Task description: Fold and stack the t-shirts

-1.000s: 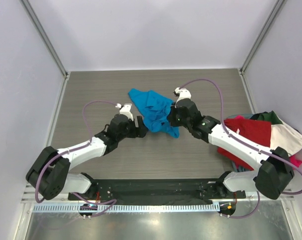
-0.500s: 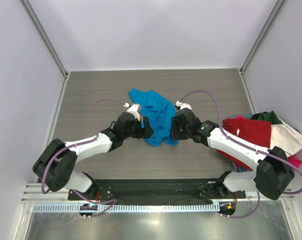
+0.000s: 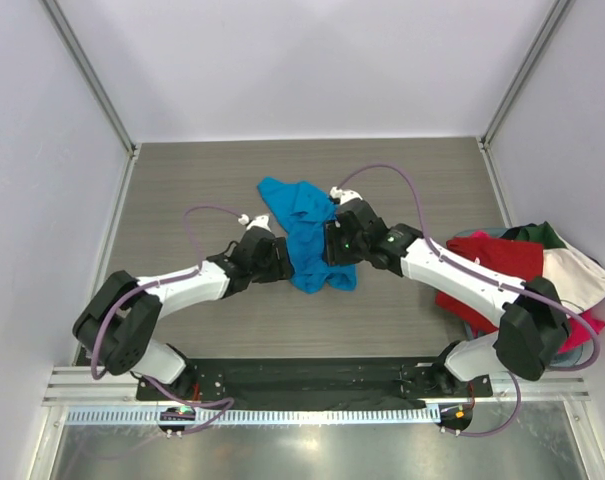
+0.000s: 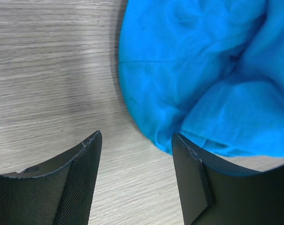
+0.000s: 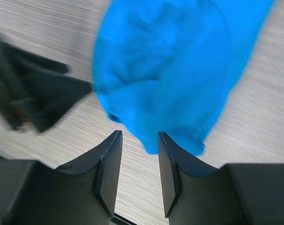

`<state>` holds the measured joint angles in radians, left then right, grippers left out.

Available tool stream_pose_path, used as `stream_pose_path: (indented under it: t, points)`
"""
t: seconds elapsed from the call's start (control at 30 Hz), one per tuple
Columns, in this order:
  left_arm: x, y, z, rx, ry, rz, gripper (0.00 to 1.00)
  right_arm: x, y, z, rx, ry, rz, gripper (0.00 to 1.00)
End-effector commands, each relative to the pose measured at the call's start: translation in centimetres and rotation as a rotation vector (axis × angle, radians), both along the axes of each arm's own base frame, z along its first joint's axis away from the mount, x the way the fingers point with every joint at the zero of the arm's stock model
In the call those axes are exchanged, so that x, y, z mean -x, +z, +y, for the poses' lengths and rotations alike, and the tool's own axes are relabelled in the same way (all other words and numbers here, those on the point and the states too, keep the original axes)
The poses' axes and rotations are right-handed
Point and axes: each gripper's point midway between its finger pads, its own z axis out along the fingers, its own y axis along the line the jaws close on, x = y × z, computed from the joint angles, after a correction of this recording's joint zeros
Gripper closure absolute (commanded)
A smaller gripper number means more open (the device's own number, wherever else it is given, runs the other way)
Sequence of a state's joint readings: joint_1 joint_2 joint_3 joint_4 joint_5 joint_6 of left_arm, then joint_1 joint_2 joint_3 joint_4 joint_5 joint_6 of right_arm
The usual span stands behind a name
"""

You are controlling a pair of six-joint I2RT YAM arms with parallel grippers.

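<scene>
A crumpled bright blue t-shirt [image 3: 304, 222] lies in a bunch mid-table. My left gripper [image 3: 286, 262] is at its lower left edge, open and empty; in the left wrist view [image 4: 136, 140] the blue cloth [image 4: 193, 70] starts just ahead of the right finger [image 4: 191, 173]. My right gripper [image 3: 329, 247] is over the shirt's right side, open; in the right wrist view [image 5: 138, 138] the cloth's lower edge [image 5: 170, 65] hangs just in front of the fingertips [image 5: 110, 161]. A pile of other shirts sits at the right: red [image 3: 497, 262], dark green [image 3: 544, 236], white [image 3: 574, 276], pink [image 3: 588, 322].
The wood-grain table [image 3: 182, 190] is walled at the back and both sides. The pile at the right overhangs the table's right edge. The left gripper shows as a dark blurred shape [image 5: 38, 101] in the right wrist view, close to the right gripper.
Both grippers have closed in on the blue shirt from either side. The right gripper moved left and over the cloth. The shirt's lower part is about as wide as before.
</scene>
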<state>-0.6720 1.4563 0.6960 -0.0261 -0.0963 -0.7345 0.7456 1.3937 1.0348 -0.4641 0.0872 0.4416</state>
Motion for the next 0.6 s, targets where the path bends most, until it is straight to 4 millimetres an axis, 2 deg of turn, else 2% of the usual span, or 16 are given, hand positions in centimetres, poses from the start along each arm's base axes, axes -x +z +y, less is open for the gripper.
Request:
stream_pose_path:
  t: [0.0,0.03,0.13,0.17,0.23,0.27,0.3,0.43,0.5,0.57]
  points:
    - [-1.6,1.1,-0.6,0.013,0.057,-0.005,0.38,-0.9,2.9,3.0,-0.064,0.084,-0.059,0.58]
    - [-1.8,0.7,-0.6,0.003,0.064,0.004,0.38,-1.3,3.3,3.4,-0.076,0.082,-0.069,0.58]
    - [-2.6,0.5,-0.7,-0.019,0.082,0.012,0.4,-2.4,2.2,3.4,-0.048,0.043,-0.073,0.59]
    - [-2.6,-0.4,-0.6,-0.039,0.088,0.036,0.41,-2.6,1.6,3.4,-0.037,0.035,-0.067,0.59]
    - [-3.1,-0.7,-1.0,-0.038,0.098,0.048,0.43,-2.8,-0.2,3.8,-0.029,0.034,-0.04,0.59]
    - [-3.3,-1.4,-0.9,-0.051,0.107,0.062,0.48,-3.0,-0.8,3.8,-0.024,0.029,-0.032,0.6]
    - [-3.5,-1.7,-0.8,-0.053,0.12,0.069,0.52,-3.1,-2.4,3.4,0.01,0.012,-0.01,0.6]
    - [-4.2,-2.9,-0.8,-0.036,0.157,0.096,0.66,-2.8,-5.4,2.0,0.038,-0.036,0.048,0.62]
    - [-4.6,-3.1,-1.0,-0.035,0.157,0.097,0.82,-1.9,-6.6,1.0,0.059,-0.048,0.075,0.65]
    - [-4.9,-2.8,-1.0,-0.049,0.153,0.086,1.0,-1.5,-6.3,0.0,0.059,-0.077,0.064,0.65]
